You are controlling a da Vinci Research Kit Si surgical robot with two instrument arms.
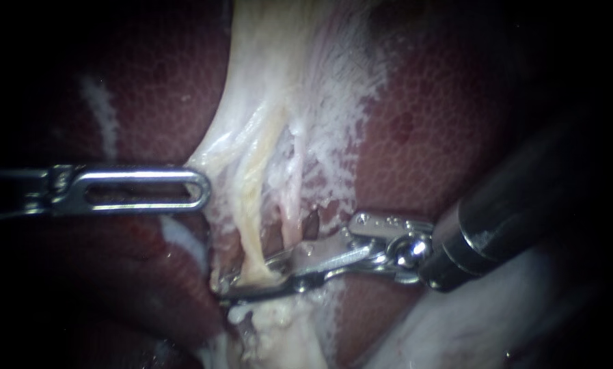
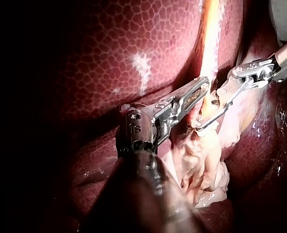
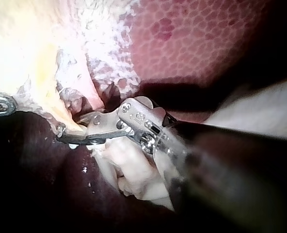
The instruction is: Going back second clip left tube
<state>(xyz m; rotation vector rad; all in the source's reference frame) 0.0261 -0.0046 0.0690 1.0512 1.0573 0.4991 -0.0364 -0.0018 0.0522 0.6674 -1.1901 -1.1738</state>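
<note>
My right instrument [image 1: 225,285] reaches in from the right, its slim jaws open around the foot of the left tube [image 1: 250,225], a yellowish strand running down from the pale tissue. A narrow gap shows between the jaws, also in the right wrist view [image 3: 63,135] and the left wrist view [image 2: 200,124]. I cannot tell a clip apart from the metal of the jaws. A thinner pink right tube [image 1: 290,212] runs beside it. My left instrument [image 1: 203,188] comes in level from the left, its slotted jaws shut on the edge of the pale tissue [image 1: 214,154].
Dark red mottled liver [image 1: 422,137] lies on both sides of the pale webbed tissue [image 1: 299,75]. White fatty tissue [image 1: 279,328] bunches below the right instrument's jaws. The right instrument's thick dark shaft [image 1: 518,205] crosses the lower right.
</note>
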